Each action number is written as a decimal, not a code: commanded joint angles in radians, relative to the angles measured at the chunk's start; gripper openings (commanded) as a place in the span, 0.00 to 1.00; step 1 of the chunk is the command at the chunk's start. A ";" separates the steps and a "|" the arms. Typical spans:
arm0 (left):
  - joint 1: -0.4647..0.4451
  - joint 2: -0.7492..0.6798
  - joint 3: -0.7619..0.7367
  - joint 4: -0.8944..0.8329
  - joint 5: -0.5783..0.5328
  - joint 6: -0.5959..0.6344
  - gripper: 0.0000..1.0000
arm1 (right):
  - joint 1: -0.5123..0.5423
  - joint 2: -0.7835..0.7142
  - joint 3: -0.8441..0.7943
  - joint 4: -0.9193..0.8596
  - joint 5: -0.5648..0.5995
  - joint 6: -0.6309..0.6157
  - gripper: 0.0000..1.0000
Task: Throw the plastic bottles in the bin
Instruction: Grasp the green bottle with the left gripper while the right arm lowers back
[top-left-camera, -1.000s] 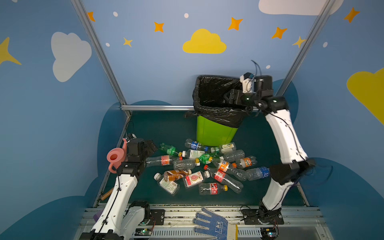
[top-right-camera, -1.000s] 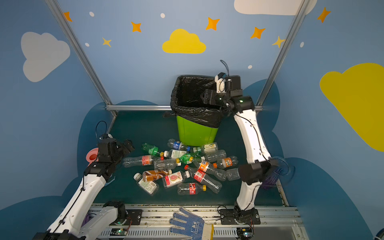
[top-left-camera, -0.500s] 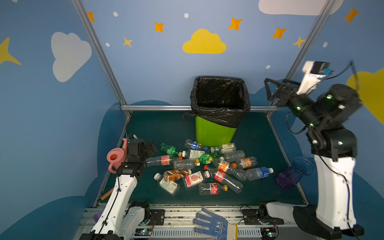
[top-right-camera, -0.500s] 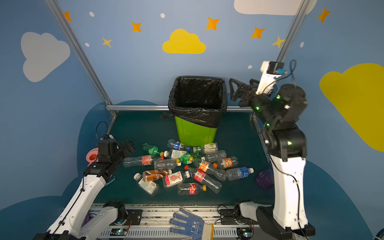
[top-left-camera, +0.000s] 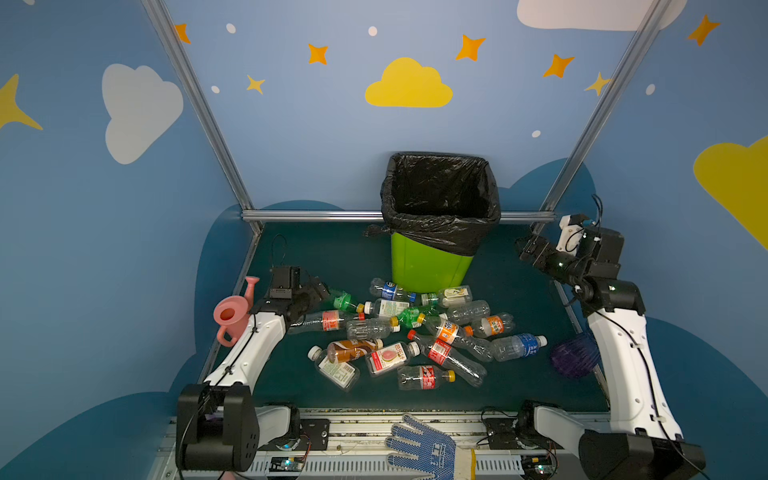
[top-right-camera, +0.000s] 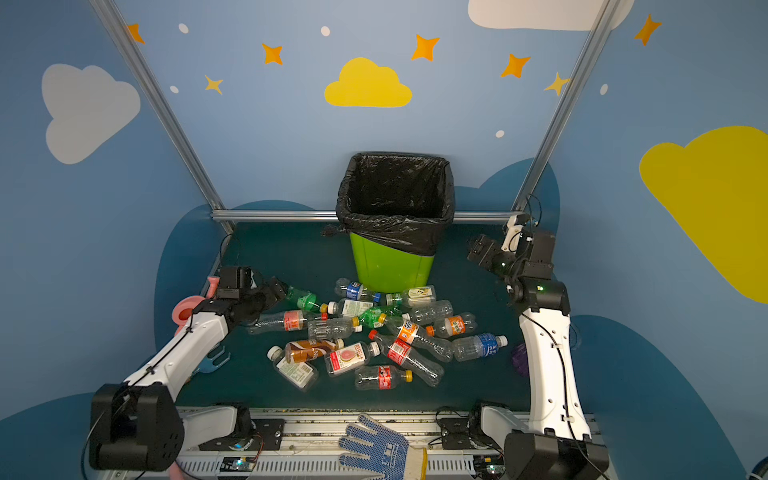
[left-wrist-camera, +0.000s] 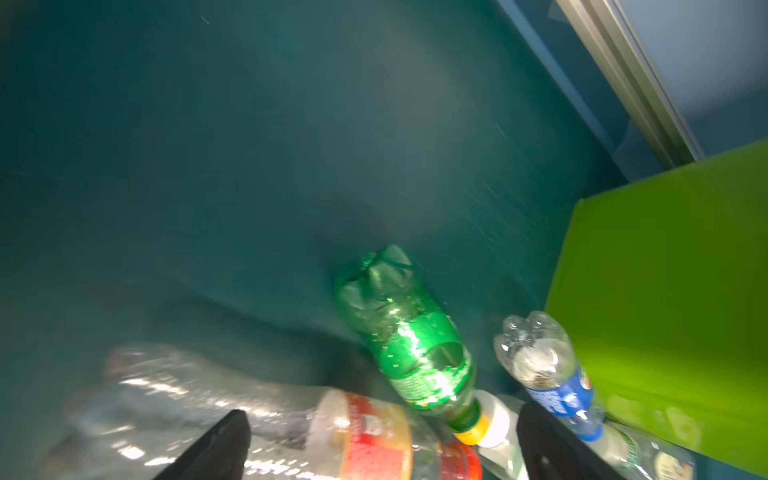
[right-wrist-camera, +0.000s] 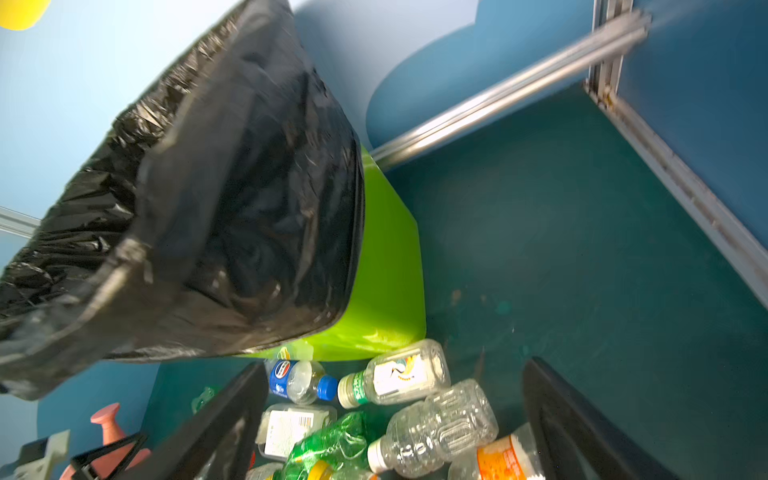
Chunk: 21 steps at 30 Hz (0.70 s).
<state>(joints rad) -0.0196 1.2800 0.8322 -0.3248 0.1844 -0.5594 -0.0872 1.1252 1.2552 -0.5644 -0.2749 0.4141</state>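
**Both jaws empty; the pile lies in front of the bin**

Your left jaws are spread wide and hold nothing. They sit low at the left edge of the pile, over a clear bottle with a red label (left-wrist-camera: 365, 432), with a green bottle (left-wrist-camera: 407, 340) just beyond their tips. To my eye, that pose sets up a pinch across a body lying on its side.

Your right jaws are just as wide and empty. They are raised to the right of the bin (top-left-camera: 428, 266), well apart from its rim, and tilted down toward the heap.

The plastic bottles (top-left-camera: 451, 332) lie on their sides on the dark green surface (top-left-camera: 324, 249), the nearest right against the bin's base. The bin stands upright at the back, its black bag (top-left-camera: 440, 232) folded over the rim, which keeps the mouth open for drops.

Leave the pink watering can (top-left-camera: 232, 316) and the purple vase (top-left-camera: 575, 357) at the edges.
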 joint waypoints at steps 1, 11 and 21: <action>0.006 0.061 0.047 0.003 0.129 -0.016 0.96 | -0.023 -0.014 -0.079 0.027 -0.027 0.026 0.94; 0.026 0.211 0.079 0.049 0.268 -0.071 0.88 | -0.078 -0.052 -0.196 0.038 -0.041 0.064 0.94; 0.049 0.349 0.123 0.077 0.353 -0.072 0.82 | -0.109 -0.067 -0.211 0.034 -0.046 0.076 0.94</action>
<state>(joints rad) 0.0250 1.6123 0.9276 -0.2573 0.5018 -0.6334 -0.1867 1.0775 1.0599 -0.5411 -0.3092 0.4767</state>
